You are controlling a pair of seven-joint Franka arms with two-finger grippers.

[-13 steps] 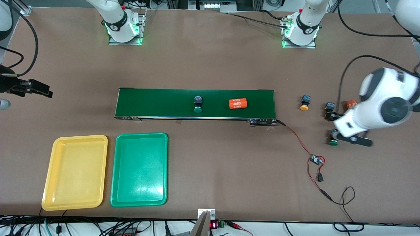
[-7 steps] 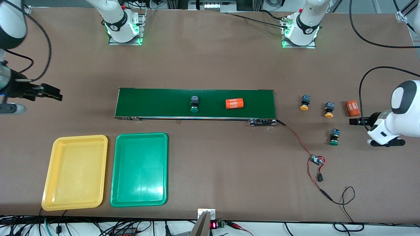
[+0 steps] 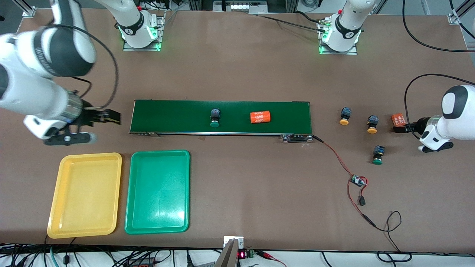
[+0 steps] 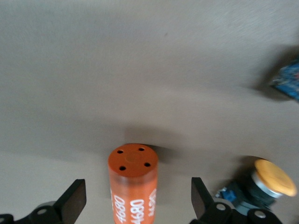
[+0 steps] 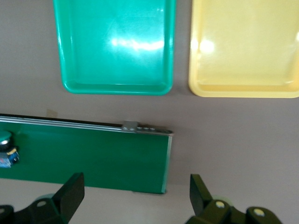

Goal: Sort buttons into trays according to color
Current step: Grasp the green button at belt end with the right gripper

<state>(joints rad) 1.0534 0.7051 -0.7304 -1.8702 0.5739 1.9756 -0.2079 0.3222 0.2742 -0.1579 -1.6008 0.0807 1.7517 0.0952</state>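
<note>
One green-capped button [image 3: 214, 118] rides on the conveyor belt [image 3: 178, 115]. Off the belt toward the left arm's end sit two yellow-capped buttons [image 3: 345, 116] [image 3: 372, 124] and a green-capped one [image 3: 377, 154]. The yellow tray [image 3: 85, 193] and green tray [image 3: 157, 191] lie empty, nearer the front camera than the belt. My left gripper [image 3: 411, 138] [image 4: 138, 200] is open, its fingers either side of an orange "4680" cylinder [image 4: 133, 186] without touching it. A yellow-capped button [image 4: 268, 179] lies beside it. My right gripper [image 3: 105, 128] [image 5: 135, 196] hangs open and empty over bare table by the belt's end.
A second orange cylinder [image 3: 259, 117] lies on the belt beside the green-capped button. A red-and-black wire [image 3: 339, 159] with a small circuit board [image 3: 357, 181] runs from the belt's end toward the front edge.
The right arm swung in to the belt's end. The left gripper pulled back from the buttons to the orange cylinder. The button and cylinder on the belt moved toward the right arm's end.
</note>
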